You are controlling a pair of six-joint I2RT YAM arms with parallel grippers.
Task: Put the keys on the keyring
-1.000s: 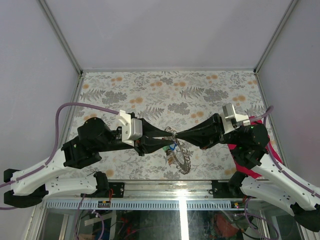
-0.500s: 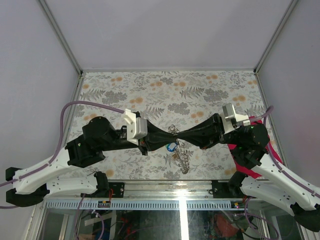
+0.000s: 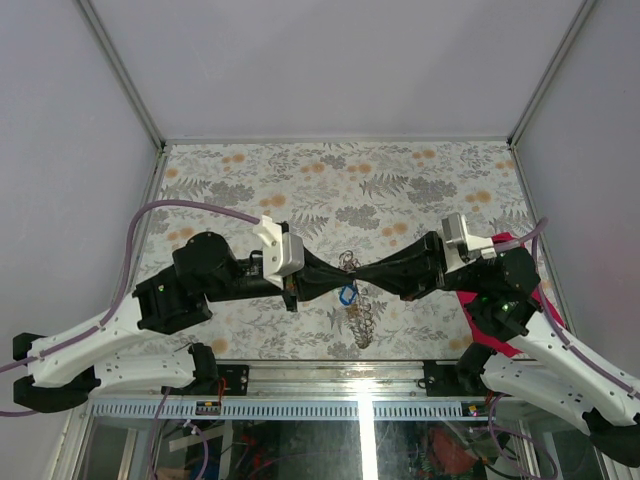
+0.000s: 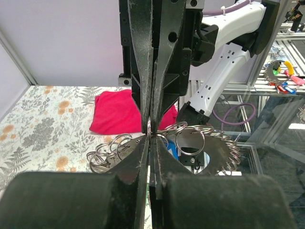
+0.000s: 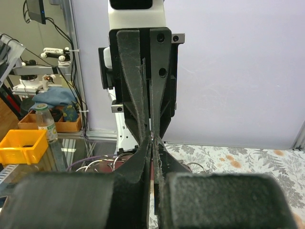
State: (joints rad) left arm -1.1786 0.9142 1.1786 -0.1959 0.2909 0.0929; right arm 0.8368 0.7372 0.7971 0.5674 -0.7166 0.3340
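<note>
My left gripper (image 3: pixel 341 274) and right gripper (image 3: pixel 359 275) meet tip to tip above the floral table, both shut on the keyring (image 3: pixel 347 262), a cluster of thin silvery rings. Its link chain (image 3: pixel 361 322) hangs down toward the near edge. A blue-headed key (image 3: pixel 347 295) dangles just below the tips. In the left wrist view my gripper (image 4: pixel 151 137) pinches a ring, with more rings (image 4: pixel 190 140) and the blue key (image 4: pixel 173 149) beside it. In the right wrist view my gripper (image 5: pixel 152 139) is shut on thin ring wire. The other keys are out of view.
A crimson cloth (image 3: pixel 477 328) lies under the right arm at the table's right near corner and also shows in the left wrist view (image 4: pixel 119 112). The table's near metal edge (image 3: pixel 330 368) runs just below the chain. Enclosure walls stand on three sides.
The left gripper has closed onto the ring opposite the right gripper. The ring cluster has stayed at about the same height, and the blue key and chain still hang below the tips.
</note>
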